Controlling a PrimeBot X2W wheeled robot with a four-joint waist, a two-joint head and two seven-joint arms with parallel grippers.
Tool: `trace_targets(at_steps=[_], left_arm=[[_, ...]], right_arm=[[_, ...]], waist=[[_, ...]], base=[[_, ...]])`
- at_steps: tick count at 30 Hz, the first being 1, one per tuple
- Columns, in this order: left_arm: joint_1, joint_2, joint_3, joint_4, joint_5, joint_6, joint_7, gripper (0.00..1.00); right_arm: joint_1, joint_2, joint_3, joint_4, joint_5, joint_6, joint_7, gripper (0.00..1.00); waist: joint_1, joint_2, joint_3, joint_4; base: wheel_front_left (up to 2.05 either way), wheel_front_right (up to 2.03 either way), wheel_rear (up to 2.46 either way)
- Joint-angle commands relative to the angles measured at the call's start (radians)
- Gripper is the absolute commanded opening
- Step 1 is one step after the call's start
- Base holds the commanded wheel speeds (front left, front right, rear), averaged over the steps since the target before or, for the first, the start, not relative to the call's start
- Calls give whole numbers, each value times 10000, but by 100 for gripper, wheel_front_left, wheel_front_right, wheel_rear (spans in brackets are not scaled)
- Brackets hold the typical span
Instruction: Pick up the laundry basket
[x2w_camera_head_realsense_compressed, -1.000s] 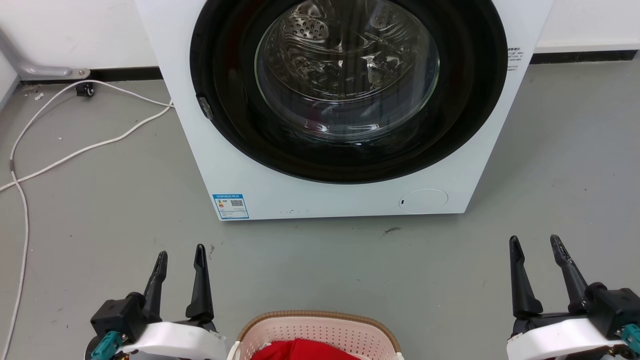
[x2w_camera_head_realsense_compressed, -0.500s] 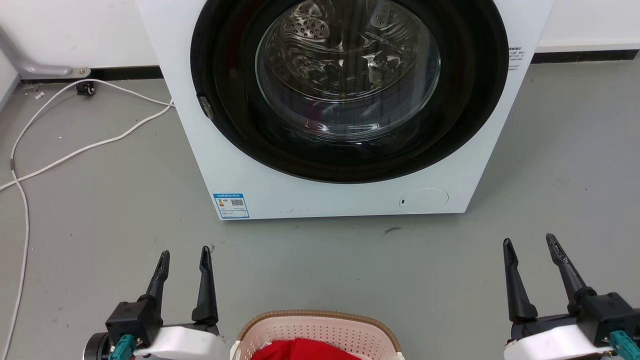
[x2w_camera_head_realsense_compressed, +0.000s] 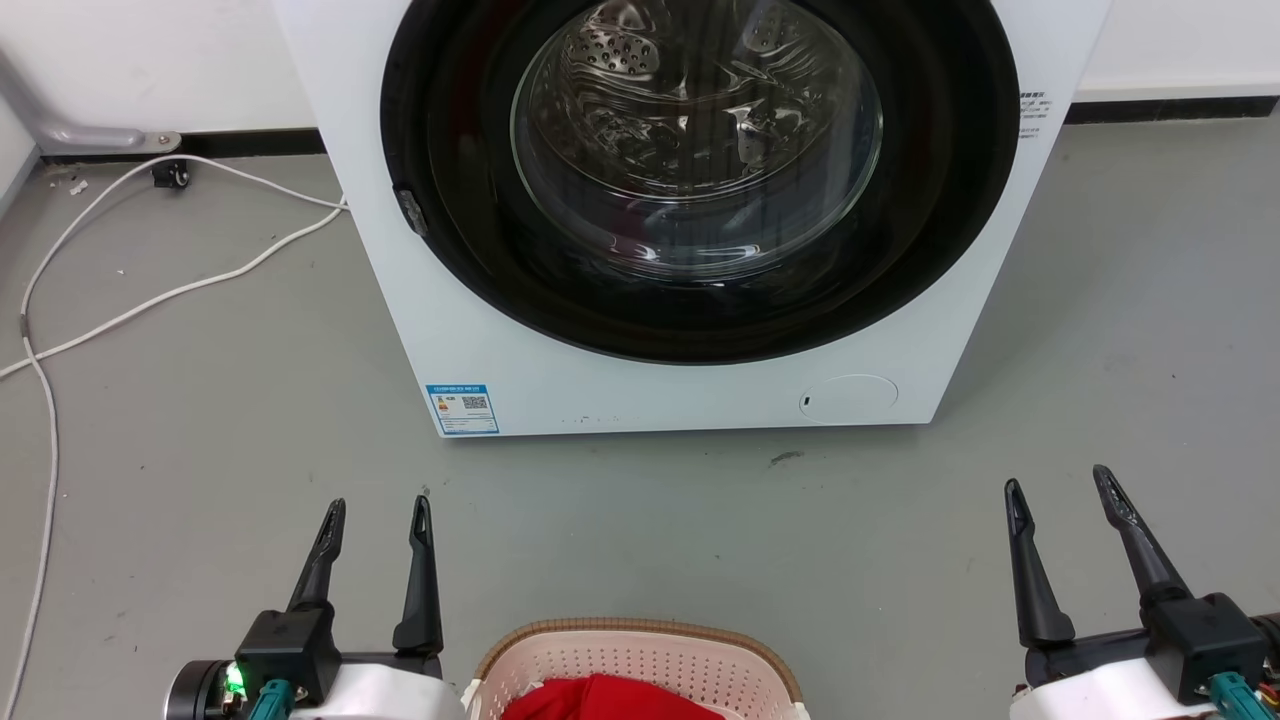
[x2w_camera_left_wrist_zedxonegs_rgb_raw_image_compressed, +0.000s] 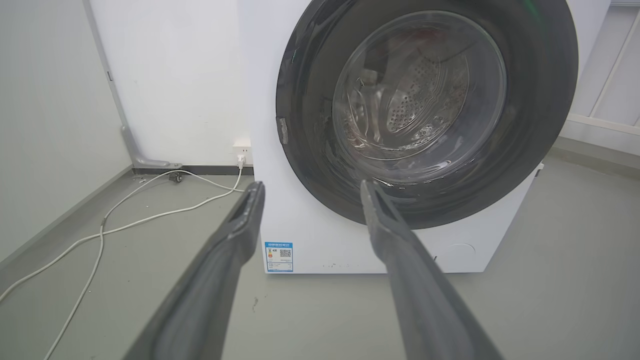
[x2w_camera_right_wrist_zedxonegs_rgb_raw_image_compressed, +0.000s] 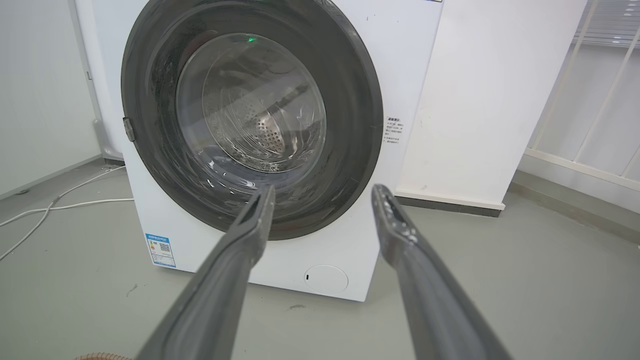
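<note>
Sitting on the grey floor (x2w_camera_head_realsense_compressed: 200, 450) at the bottom middle of the head view, the rounded pale-pink perforated plastic laundry basket (x2w_camera_head_realsense_compressed: 640, 662) with its brown woven-look rim is holding a red cloth (x2w_camera_head_realsense_compressed: 600, 698). The left gripper (x2w_camera_head_realsense_compressed: 380, 503) is hovering just beside the basket's left side, its two long dark fingers spread apart and gripping nothing. The right gripper (x2w_camera_head_realsense_compressed: 1058, 478) is hanging well apart on the basket's right, its fingers likewise spread and empty. Both are pointing toward the large white front-loading washing machine (x2w_camera_head_realsense_compressed: 680, 395), whose round dark-ringed glass door (x2w_camera_head_realsense_compressed: 695, 140) is facing the robot. A thin white cable (x2w_camera_head_realsense_compressed: 150, 300) is lying on the floor left of the machine.
</note>
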Motion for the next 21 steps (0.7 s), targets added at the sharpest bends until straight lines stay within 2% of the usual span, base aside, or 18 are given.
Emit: trace_targets(at_steps=[1, 11, 21], left_arm=[[85, 30, -16, -57, 158, 54, -84, 100], [95, 29, -17, 33, 99, 107, -70, 100], [97, 29, -38, 75, 125, 160, -70, 100]], right_arm=[[136, -22, -10, -50, -143, -3, -55, 100], [140, -22, -85, 228, 698, -3, -54, 100], [109, -21, -45, 379, 1031, -3, -54, 100]], waist=[[0, 0, 4, 0], [0, 0, 7, 11], [0, 0, 3, 23]], base=[[0, 0, 0], [0, 0, 0], [0, 0, 0]])
